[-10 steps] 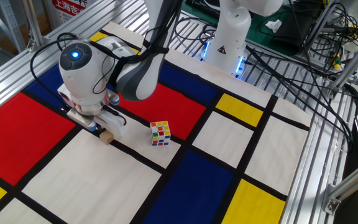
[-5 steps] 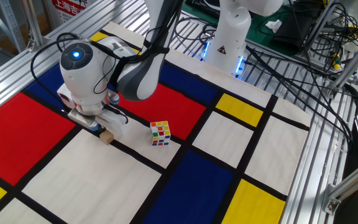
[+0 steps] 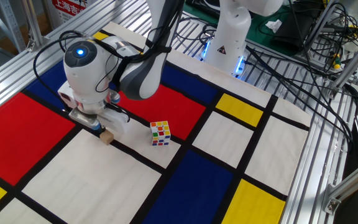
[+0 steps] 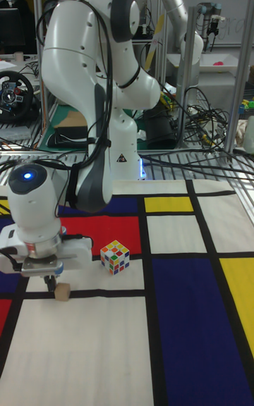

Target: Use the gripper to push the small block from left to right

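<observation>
The small block [image 3: 107, 137] is a tiny tan wooden cube lying on a black line of the mat, at the edge of a white panel. In the tall fixed view the small block [image 4: 62, 292] sits just right of my finger tip. My gripper [image 3: 97, 127] hangs under the white wrist module, low over the mat and right against the block's left side. In the tall fixed view the gripper [image 4: 51, 282] shows as one narrow dark tip, the fingers together with nothing between them.
A multicoloured puzzle cube [image 3: 160, 133] stands on the mat to the right of the block; it is also visible as the puzzle cube [image 4: 114, 256]. The robot base [image 3: 225, 37] rises at the back. Aluminium rails [image 3: 316, 155] border the mat on the right.
The wrist module has shifted slightly to the right. The small block lies in the same spot.
</observation>
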Motion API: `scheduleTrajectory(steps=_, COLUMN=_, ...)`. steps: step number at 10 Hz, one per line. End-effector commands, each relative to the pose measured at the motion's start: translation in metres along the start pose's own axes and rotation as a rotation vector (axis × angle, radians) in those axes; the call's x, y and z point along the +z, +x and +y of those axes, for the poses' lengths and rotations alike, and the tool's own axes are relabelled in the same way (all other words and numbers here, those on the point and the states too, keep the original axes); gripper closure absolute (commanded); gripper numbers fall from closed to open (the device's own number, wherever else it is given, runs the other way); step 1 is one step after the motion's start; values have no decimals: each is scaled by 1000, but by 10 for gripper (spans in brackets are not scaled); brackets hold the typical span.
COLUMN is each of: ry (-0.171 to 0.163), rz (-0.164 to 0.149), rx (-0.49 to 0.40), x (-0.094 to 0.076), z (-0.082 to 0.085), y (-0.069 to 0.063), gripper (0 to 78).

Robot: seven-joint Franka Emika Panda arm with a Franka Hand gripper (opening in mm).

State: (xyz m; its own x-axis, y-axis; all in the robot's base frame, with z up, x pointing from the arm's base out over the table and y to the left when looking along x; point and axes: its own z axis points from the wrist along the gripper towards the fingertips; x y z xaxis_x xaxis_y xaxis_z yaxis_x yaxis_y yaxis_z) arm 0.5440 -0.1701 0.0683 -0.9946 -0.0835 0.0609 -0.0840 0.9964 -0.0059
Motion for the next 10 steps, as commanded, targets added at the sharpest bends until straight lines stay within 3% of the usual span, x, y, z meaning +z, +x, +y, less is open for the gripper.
scheduleTrajectory(steps=1, ry=-4, rz=-1, rx=26, x=-4, z=23, y=-2, gripper=776)
scheduleTrajectory(steps=2, ry=-4, rz=-1, rx=27, x=-4, z=24, y=-2, gripper=776)
scheduleTrajectory(steps=3, ry=-7, rz=-2, rx=39, x=-5, z=38, y=-1, gripper=776)
scheduleTrajectory(steps=6, ry=-18, rz=-14, rx=48, x=-7, z=53, y=-1, gripper=776)
scheduleTrajectory(steps=9, ry=3, rz=-39, rx=66, x=-7, z=50, y=-8, gripper=776)
scheduleTrajectory(steps=10, ry=12, rz=-53, rx=72, x=-10, z=48, y=-17, gripper=776)
